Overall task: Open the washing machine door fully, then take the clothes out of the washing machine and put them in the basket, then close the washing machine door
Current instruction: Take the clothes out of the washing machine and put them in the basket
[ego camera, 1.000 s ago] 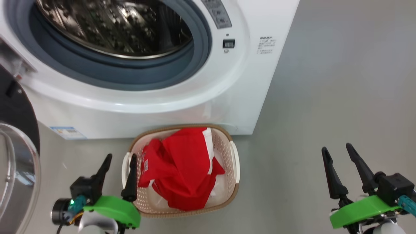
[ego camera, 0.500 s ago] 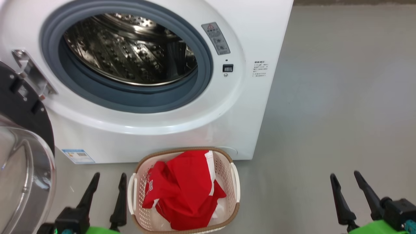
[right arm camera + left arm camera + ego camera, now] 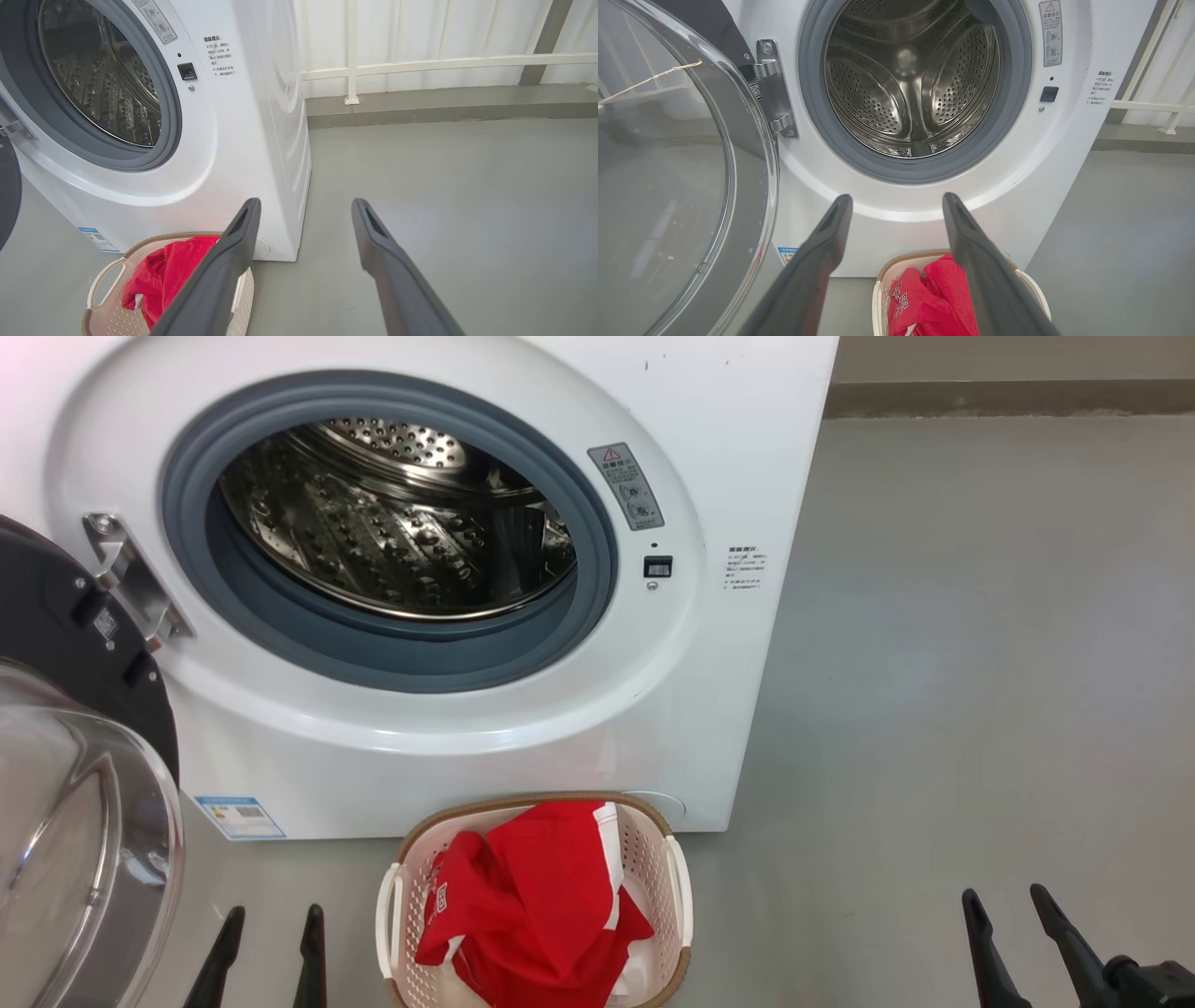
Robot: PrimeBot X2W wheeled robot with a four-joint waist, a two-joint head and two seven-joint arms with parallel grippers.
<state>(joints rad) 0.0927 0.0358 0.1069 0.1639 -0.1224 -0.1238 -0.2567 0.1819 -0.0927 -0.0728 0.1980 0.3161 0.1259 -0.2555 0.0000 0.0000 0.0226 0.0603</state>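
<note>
Clothes lie heaped in the basket, just right of our left tool. Our head view has tilted up since a second ago, showing more of the washing machine. Both that tool and our right tool sit lower in frame, fingers apart and empty. Our left wrist view adds the open washing machine door left of the fingers and the bare drum ahead. Our right wrist view adds a white railing beyond.

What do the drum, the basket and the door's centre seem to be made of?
Drum: probably stainless steel, polished; it mirrors light and has punched holes.
Basket: likely moulded plastic, matte cream, perforated walls, brown woven-look rim.
Door centre: clear glass or hard plastic, glossy, with reflections.
</note>
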